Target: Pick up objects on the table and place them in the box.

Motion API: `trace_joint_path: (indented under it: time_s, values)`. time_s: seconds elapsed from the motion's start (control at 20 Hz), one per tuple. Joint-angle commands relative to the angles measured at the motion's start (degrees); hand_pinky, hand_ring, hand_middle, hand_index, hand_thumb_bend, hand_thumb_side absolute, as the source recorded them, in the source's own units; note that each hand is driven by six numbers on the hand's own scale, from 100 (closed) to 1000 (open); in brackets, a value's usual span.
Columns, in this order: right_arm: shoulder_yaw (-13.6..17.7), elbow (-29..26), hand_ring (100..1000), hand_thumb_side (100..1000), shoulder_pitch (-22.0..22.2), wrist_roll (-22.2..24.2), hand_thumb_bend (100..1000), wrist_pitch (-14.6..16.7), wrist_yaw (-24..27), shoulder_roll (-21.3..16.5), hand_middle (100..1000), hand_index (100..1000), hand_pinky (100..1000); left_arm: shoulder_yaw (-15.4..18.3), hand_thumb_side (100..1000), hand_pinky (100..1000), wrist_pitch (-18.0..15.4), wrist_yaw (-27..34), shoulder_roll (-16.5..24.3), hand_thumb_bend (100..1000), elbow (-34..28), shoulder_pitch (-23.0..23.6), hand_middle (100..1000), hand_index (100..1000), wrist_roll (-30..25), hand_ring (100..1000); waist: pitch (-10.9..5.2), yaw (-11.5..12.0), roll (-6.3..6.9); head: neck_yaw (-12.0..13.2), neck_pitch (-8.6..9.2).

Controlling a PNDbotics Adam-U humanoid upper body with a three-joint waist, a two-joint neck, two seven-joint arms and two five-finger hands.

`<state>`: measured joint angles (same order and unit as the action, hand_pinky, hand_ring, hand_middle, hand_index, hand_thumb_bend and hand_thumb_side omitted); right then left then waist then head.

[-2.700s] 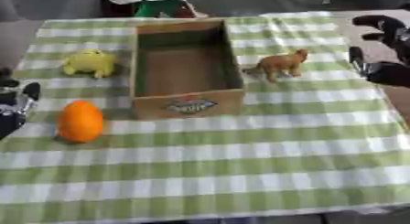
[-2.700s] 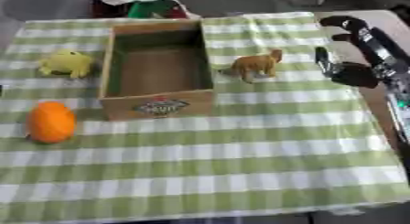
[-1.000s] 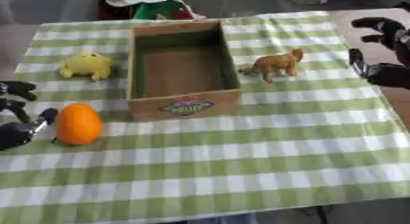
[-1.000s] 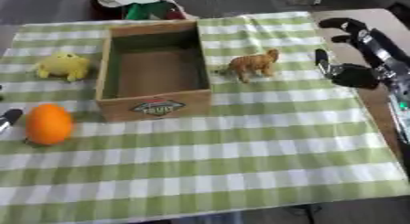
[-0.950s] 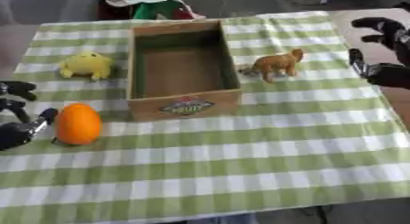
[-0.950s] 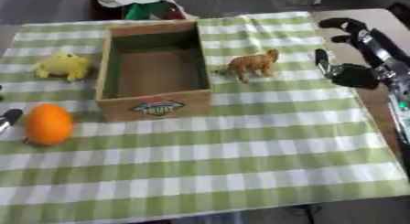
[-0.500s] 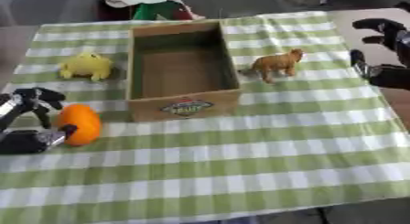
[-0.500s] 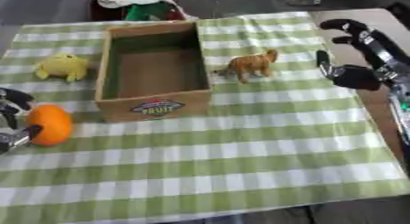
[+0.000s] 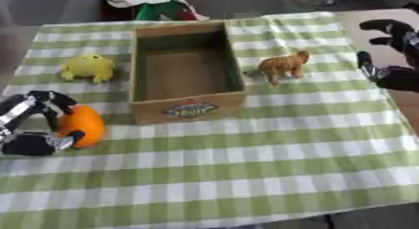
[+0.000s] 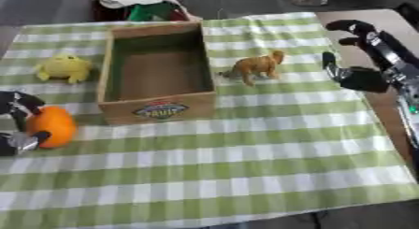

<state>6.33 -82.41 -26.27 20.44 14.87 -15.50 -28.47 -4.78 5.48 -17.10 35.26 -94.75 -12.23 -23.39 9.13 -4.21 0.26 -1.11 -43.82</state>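
Left robot hand (image 9: 32, 125) curls round the orange (image 9: 80, 125) at eight o'clock of the box (image 9: 186, 71), apparently gripping it on the surface (image 9: 245, 167). Right robot hand (image 10: 364, 53) hovers relaxed, grasping nothing, at three o'clock.

Left hand (image 9: 32, 125): black finger segments with silver-grey links between them; a black tip shows beyond a pale metallic link on the lower digit. Right hand (image 10: 360, 55): glossy black, rounded fingers and a bulky black thumb section. Behind it, the forearm carries a silver-grey strip along its black casing. Smaller markings, screws or cables cannot be made out on either hand.
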Motion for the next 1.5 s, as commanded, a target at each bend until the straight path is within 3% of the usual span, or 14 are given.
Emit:
trace_joint_path:
  time_s: [0.05,0.45,0.95,1.2,1.5]
  values:
    - [0.35,-0.73,1000,200,-1.05,0.20,100,0.19,0.00,-1.14,884,889,880,-0.23,100,774,0.10,-0.77,0.82,341,0.74,-1.10,590,759,-0.82,436,-0.71,-0.03,0.00,0.10,-0.30]
    - [0.35,-0.71,1000,200,-1.04,0.31,100,0.19,-0.03,-1.15,884,888,879,-0.19,100,708,0.16,-3.28,0.77,100,2.85,-1.70,470,631,3.10,315,-0.71,0.11,0.05,0.02,-0.30]
    - [0.41,-0.71,1000,200,-0.90,0.25,100,0.18,-0.04,-1.18,884,889,879,2.84,107,599,2.94,-7.81,0.26,100,4.88,-2.62,242,371,11.98,100,-0.90,0.42,0.14,-0.48,-0.30]
    - [0.45,-0.69,1000,200,-0.80,0.17,100,0.17,-0.04,-1.22,884,889,879,4.59,107,610,4.14,-6.85,0.25,100,3.28,-3.48,242,372,16.38,100,-1.05,0.49,0.13,-0.59,-0.30]
    - [0.30,-0.68,1000,201,-0.71,0.30,100,0.17,-0.08,-1.15,884,889,879,4.20,112,615,3.80,-4.54,2.85,100,1.45,-7.29,249,381,22.58,100,-1.24,0.49,0.27,-0.68,-0.30]
